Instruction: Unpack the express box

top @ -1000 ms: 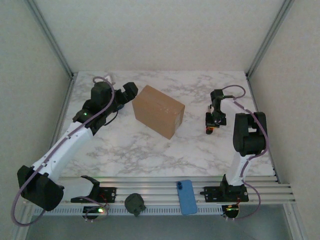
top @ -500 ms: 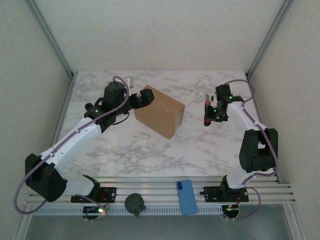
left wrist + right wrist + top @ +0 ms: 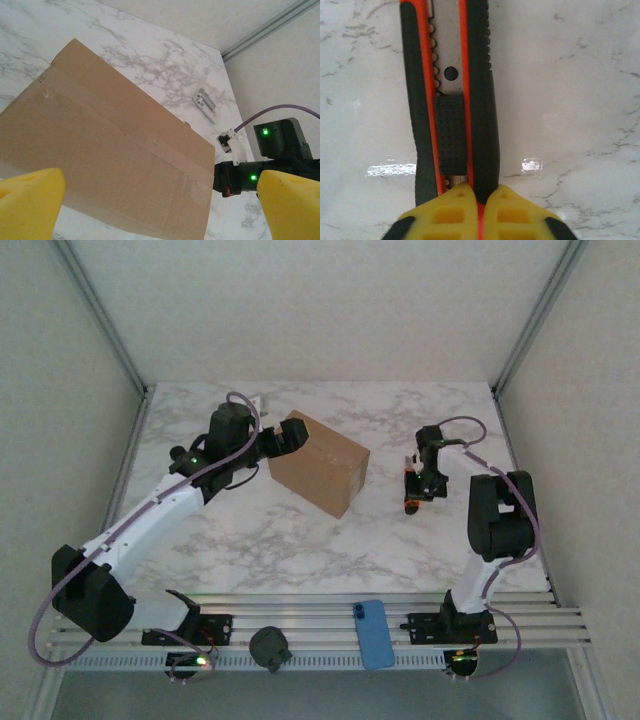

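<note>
The express box (image 3: 318,462), a plain brown carton with its taped top closed (image 3: 115,155), stands on the marble table (image 3: 300,530) left of the middle. My left gripper (image 3: 290,435) hovers at the box's upper left corner. It is open (image 3: 160,200), with its yellow fingers (image 3: 30,200) wide apart well above the box top. My right gripper (image 3: 418,485) is right of the box, low over the table. It is shut (image 3: 479,200) on the end of an orange and black utility knife (image 3: 450,100), which points away from the fingers.
A blue phone (image 3: 373,633) and a dark round object (image 3: 270,647) lie on the front rail. A small grey metal piece (image 3: 205,102) lies on the table beyond the box. Side walls and frame posts close in the table.
My left arm swung in to the box's corner and then held still. My right arm reached out with the knife, then drew back and lowered it close to the table.
</note>
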You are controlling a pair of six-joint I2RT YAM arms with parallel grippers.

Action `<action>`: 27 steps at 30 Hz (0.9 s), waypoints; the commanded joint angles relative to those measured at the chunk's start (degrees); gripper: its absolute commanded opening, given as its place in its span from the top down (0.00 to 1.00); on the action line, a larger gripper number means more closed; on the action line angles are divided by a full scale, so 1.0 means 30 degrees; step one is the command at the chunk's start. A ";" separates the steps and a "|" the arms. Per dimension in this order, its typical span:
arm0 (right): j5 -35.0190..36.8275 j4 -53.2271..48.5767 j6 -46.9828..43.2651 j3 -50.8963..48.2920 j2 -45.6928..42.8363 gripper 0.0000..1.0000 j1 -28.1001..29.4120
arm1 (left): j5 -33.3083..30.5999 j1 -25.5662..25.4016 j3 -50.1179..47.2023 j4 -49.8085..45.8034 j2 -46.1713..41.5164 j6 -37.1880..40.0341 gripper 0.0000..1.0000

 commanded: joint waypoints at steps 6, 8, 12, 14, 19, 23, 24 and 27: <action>0.0355 -0.1628 0.0494 0.0569 -0.0824 0.48 0.0200 | -0.0717 -0.0081 0.1023 -0.0708 0.0036 0.0520 0.02; 0.0233 -0.1997 0.0553 0.0828 -0.1235 0.42 0.0218 | -0.0717 -0.0081 0.1067 -0.0713 0.0036 0.0550 0.02; 0.0130 -0.2545 0.0762 0.1243 -0.1614 0.34 0.0385 | -0.0600 -0.0081 0.1204 -0.0693 0.0089 0.0604 0.01; -0.0015 -0.2565 0.1080 0.1317 -0.1589 0.33 0.0534 | -0.0600 -0.0096 0.1235 -0.0649 0.0080 0.0633 0.01; 0.0210 -0.2211 0.2384 0.1585 -0.0645 0.27 0.1236 | -0.0658 -0.0081 0.1236 -0.0726 0.0153 0.0758 0.01; 0.1390 -0.2236 0.3327 0.2227 0.0546 0.25 0.1889 | -0.0746 -0.0082 0.1197 -0.0851 0.0179 0.0787 0.01; 0.1759 -0.2229 0.3515 0.2343 0.0797 0.25 0.2000 | -0.0721 -0.0085 0.1206 -0.0854 0.0174 0.0786 0.01; 0.2223 -0.2114 0.3779 0.2428 0.1406 0.26 0.2152 | -0.0717 -0.0089 0.1140 -0.0847 0.0109 0.0778 0.01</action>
